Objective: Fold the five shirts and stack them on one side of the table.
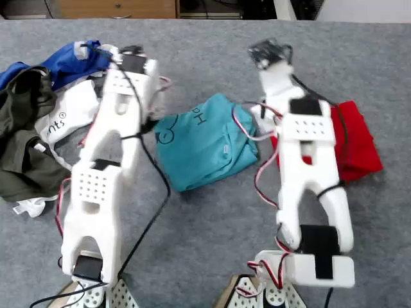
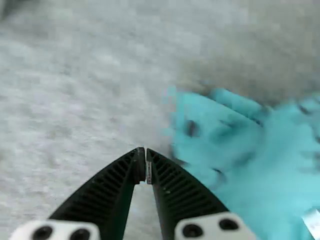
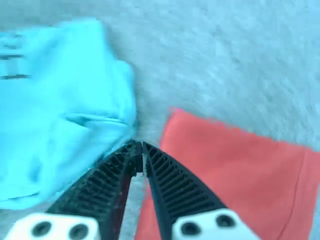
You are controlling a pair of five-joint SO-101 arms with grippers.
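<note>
From the high view, the grey table [image 1: 212, 244] carries a loosely folded teal shirt [image 1: 205, 144] at the centre of the frame. A red shirt [image 1: 356, 144] lies folded at the right, partly under the right arm [image 1: 308, 154]. At the upper left three garments are heaped together, touching: a blue shirt [image 1: 64, 61] at the top, an olive shirt [image 1: 26, 135] along the left edge, and a white shirt [image 1: 70, 112] between them and the left arm [image 1: 96, 192]. That arm stretches up the left half of the frame, its far end just beside the teal shirt's upper left corner.

In the left wrist view, the left gripper [image 2: 145, 152] is clenched on nothing, its black ribbed tips meeting over bare table, with the rumpled edge of the teal shirt just beside them.

In the right wrist view, the right gripper [image 3: 139, 147] is likewise pinched closed and empty. Its tips hang over the narrow strip of table between the teal shirt and the red shirt.
</note>
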